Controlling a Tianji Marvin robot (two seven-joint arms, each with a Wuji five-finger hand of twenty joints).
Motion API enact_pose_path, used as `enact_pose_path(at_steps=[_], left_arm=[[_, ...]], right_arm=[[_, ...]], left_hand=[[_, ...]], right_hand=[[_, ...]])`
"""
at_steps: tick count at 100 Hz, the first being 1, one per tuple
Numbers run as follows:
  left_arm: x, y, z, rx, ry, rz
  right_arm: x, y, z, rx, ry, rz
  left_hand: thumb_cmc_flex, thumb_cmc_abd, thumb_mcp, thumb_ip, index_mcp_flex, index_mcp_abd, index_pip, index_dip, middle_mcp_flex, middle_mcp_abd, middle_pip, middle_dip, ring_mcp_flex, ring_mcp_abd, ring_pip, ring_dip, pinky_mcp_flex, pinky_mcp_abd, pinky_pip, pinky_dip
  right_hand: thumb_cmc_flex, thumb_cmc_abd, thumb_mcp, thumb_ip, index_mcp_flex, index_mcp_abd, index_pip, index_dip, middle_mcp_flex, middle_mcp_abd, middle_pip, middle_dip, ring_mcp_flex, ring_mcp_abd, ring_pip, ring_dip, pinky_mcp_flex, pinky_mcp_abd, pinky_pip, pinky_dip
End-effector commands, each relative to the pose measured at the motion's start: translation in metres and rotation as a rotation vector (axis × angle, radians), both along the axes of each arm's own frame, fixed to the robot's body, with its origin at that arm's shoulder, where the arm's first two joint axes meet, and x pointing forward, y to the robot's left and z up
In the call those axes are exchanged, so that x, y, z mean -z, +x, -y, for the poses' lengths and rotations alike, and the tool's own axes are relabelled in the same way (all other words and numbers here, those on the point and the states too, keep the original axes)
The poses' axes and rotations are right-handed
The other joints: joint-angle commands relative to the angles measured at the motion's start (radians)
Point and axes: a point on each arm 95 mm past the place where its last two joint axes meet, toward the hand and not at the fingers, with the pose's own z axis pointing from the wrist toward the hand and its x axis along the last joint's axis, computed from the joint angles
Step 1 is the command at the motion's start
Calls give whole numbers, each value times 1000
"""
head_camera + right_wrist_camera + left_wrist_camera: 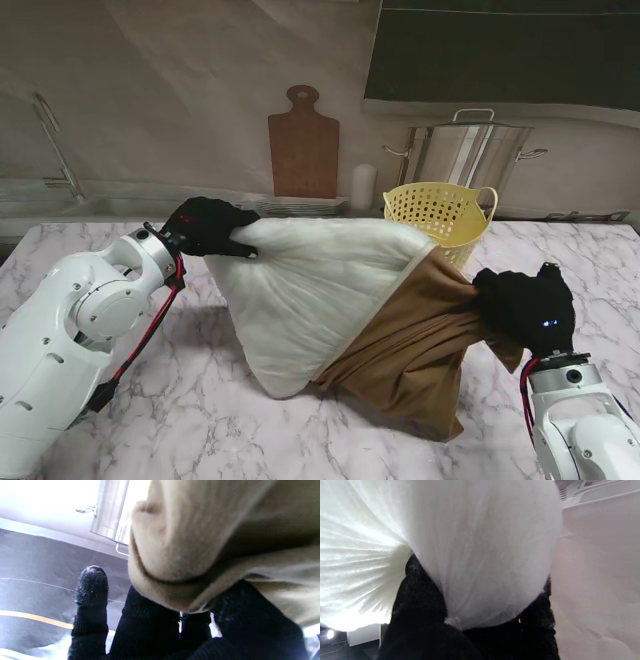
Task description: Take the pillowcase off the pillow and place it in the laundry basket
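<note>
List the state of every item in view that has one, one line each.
White pillow: mostly bared, one end still inside the pillowcase.
Brown fabric pillowcase: pulled partway off, bunched toward my right.
Left robot hand: shut on the pillow's corner.
Right robot hand: shut on the pillowcase.
Yellow perforated plastic laundry basket: upright; contents not visible.
Steel stockpot: lidded.

**Bystanders at the back of your tabletop**

You have a brown wooden cutting board [303, 143] leaning upright against the wall, a small white cylinder [363, 186] just beside it, and a lidded stainless-steel stockpot [467, 150] farther right, beyond the white-veined marble tabletop [200, 410].
</note>
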Motion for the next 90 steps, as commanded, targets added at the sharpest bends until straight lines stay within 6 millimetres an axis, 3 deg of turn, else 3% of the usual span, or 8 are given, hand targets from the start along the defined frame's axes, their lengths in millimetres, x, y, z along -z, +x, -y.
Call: enact_pose_path(at_steps=[1, 62, 77, 81, 90], left_arm=[[8, 5, -15, -47, 34, -37], [24, 18, -45, -169, 92, -164], [33, 23, -50, -201, 115, -199], [37, 25, -51, -210, 129, -207], [45, 29, -53, -231, 156, -233]], right_arm=[[6, -4, 10, 43, -18, -22], [8, -26, 48, 214, -69, 16], [3, -28, 49, 206, -70, 56], [2, -28, 48, 194, -68, 75], [-2, -24, 42, 144, -50, 116]], left_hand=[[233, 27, 163, 71, 13, -50, 97, 9, 24, 27, 41, 24, 23, 17, 65, 40, -16, -51, 64, 25], [233, 45, 157, 70, 2, -32, 72, 9, 3, 29, 45, 31, 2, 20, 57, 43, -42, -35, 54, 26], [233, 61, 157, 70, 0, -20, 55, 4, -9, 31, 52, 33, -3, 20, 55, 44, -50, -32, 53, 26], [233, 67, 154, 68, -2, -15, 48, 1, -10, 9, 54, 33, -7, 22, 53, 45, -53, -31, 52, 25], [233, 80, 145, 65, -6, -6, 33, -2, -22, 4, 55, 30, -18, 22, 48, 46, -65, -24, 47, 23]], right_hand=[[143, -15, 139, 83, 50, 42, 80, 36, 33, 64, 65, 22, 74, 35, 106, 58, 2, 14, 21, 12], [147, -14, 139, 76, 56, 14, 75, 41, 32, 68, 50, 37, 67, 47, 109, 48, -8, 24, 20, 10], [145, -8, 134, 74, 52, 12, 73, 42, 27, 64, 43, 37, 61, 47, 102, 44, -9, 24, 19, 10], [145, -2, 126, 73, 47, 6, 70, 42, 23, 59, 33, 35, 56, 48, 89, 39, -12, 23, 16, 9], [144, 9, 106, 71, 38, 3, 57, 28, 22, 51, 11, 24, 52, 50, 63, 31, -13, 17, 13, 7]])
